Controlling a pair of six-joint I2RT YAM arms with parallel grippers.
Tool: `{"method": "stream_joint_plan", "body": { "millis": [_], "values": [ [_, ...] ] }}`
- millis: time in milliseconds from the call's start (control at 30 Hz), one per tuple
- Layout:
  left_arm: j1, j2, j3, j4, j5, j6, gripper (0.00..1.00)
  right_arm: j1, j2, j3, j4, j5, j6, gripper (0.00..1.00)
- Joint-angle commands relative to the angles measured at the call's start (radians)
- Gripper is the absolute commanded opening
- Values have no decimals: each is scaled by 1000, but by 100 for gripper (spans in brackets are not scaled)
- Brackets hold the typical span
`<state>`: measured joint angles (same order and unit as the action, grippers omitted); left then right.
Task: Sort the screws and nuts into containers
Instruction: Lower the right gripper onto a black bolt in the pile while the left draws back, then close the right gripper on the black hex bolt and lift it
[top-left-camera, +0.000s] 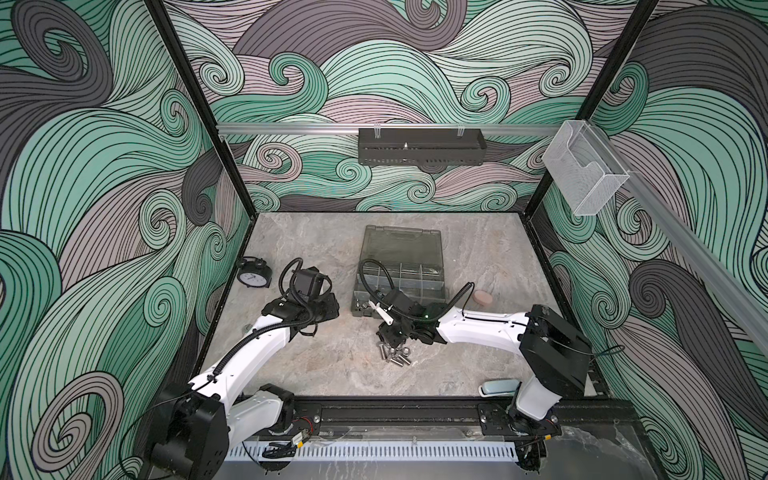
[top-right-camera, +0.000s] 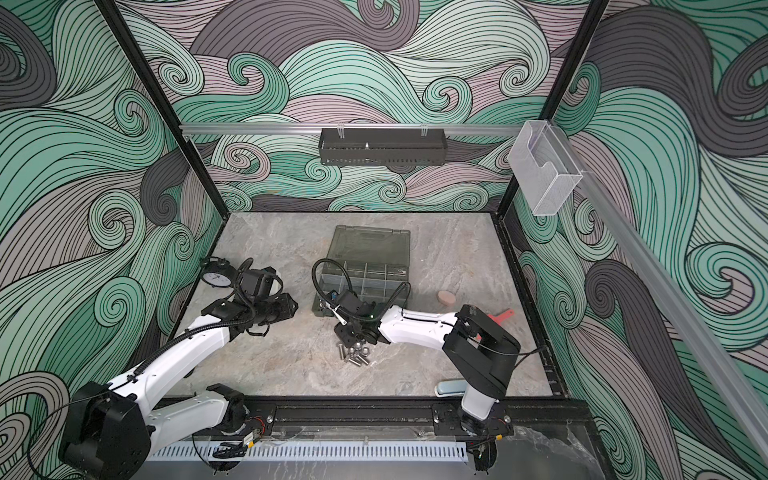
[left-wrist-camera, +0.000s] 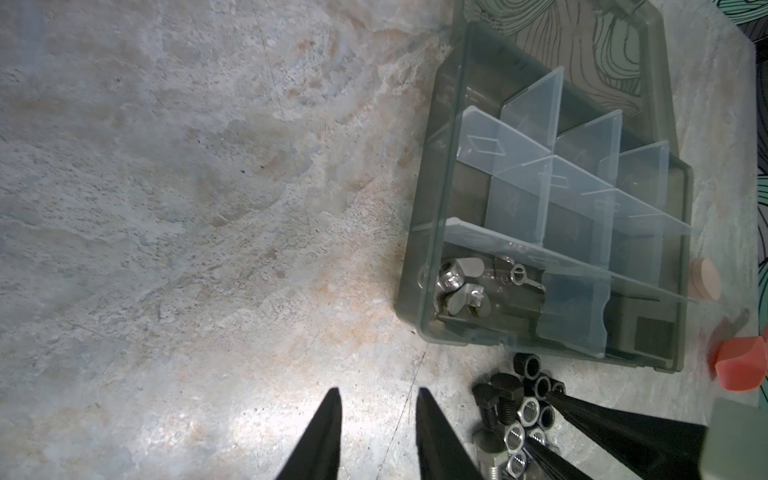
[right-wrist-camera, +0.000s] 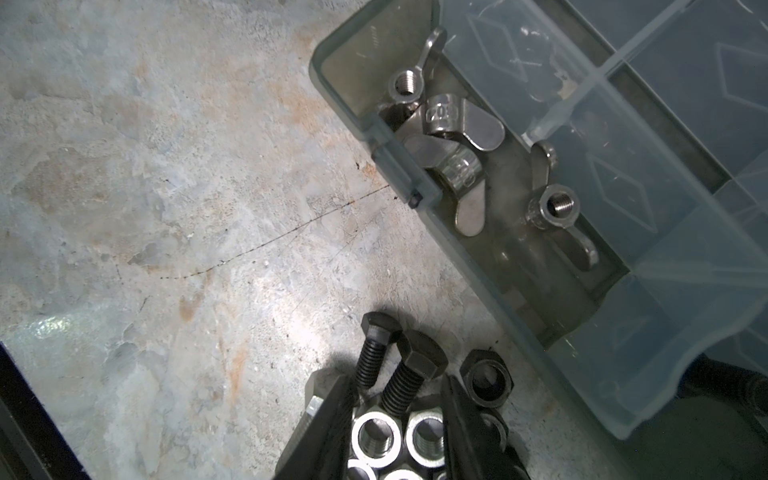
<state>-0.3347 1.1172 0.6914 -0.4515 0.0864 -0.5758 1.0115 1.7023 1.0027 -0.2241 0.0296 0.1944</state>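
Right gripper (right-wrist-camera: 395, 388) is straddling silver nuts (right-wrist-camera: 376, 436) and a black screw (right-wrist-camera: 409, 376) in the pile lying just near of the organizer case (right-wrist-camera: 395, 166). It is not pinching them yet. Left gripper (left-wrist-camera: 379, 392) is hovering released and empty, left of the pile.

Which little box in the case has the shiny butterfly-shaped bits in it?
The corner compartment nearest the loose pile; only it holds silver wing nuts.
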Motion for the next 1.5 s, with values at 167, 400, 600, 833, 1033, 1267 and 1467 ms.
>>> {"method": "stream_joint_plan", "body": {
  "millis": [167,400,600,833,1033,1267,1467],
  "values": [
    [10,28,40,-29,42,-18,34,2,35,-10,-13,15,43,31],
    [10,6,28,-32,38,-24,34,2,64,-6,-24,20,61,27],
    [10,10,25,-33,47,-30,34,4,88,-8,-15,17,66,26],
    [10,-18,-2,-10,47,-53,34,3,121,19,-29,10,48,24],
    [10,-2,27,-20,58,-39,34,3,136,23,-15,6,56,21],
    [10,12,28,-10,72,-42,34,4,141,22,-8,12,49,16],
    [10,13,25,-19,70,-48,34,3,111,36,-32,39,31,15]
  ]
}}
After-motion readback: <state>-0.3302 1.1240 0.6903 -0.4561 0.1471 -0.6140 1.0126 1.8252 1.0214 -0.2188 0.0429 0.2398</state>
